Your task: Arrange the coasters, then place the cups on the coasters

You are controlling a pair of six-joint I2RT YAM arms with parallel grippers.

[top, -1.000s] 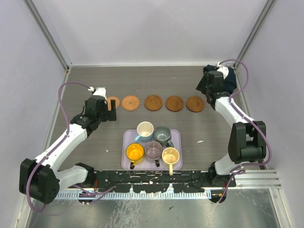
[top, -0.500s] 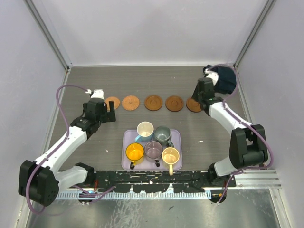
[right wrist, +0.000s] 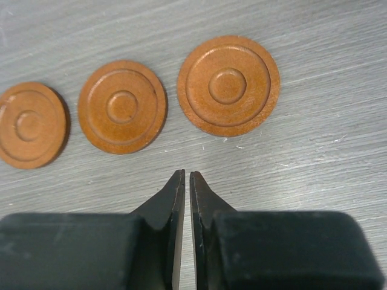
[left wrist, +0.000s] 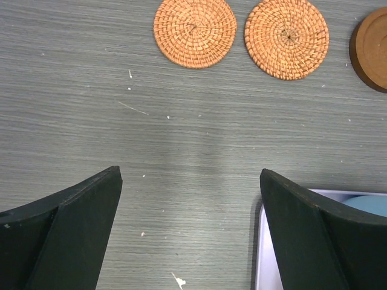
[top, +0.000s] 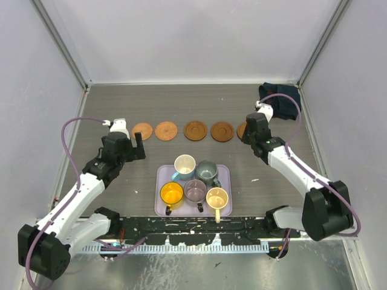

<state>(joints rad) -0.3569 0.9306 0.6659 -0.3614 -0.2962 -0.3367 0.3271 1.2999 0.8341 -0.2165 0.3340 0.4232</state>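
- Coasters (top: 195,130): five, in a row beyond the tray (top: 163,178); arranging looks done.
- Cups (top: 195,190): five, all on the tray; none placed yet.
- My left gripper (left wrist: 190,181): wide open, empty, left of the tray.
- My right gripper (right wrist: 186,178): nearly closed, empty. Since earlier it has drawn back from the cloth (top: 281,96) toward the tray, jaws narrowing.

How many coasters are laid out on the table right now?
5, in one row beyond the tray: far-left coaster, second coaster, middle coaster, fourth coaster, and rightmost coaster, mostly hidden under the right arm.
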